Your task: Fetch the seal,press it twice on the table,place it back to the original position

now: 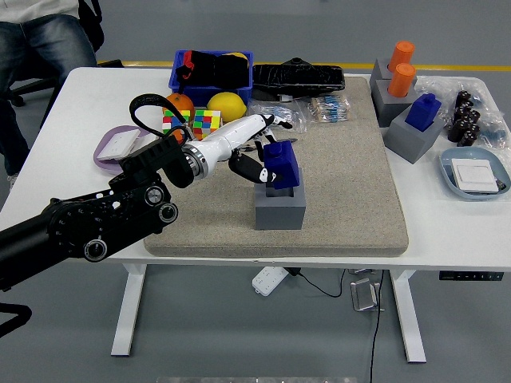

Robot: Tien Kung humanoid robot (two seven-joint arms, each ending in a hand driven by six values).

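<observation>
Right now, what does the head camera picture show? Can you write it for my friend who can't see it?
The robot's left hand grips a blue seal just above its grey holder, on a beige mat on a white table. Around it sit two colourful cubes, a lemon, an orange, bins, and more seals at the right.

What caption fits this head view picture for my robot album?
The robot's left hand grips the blue seal just above its grey holder on the mat.
</observation>
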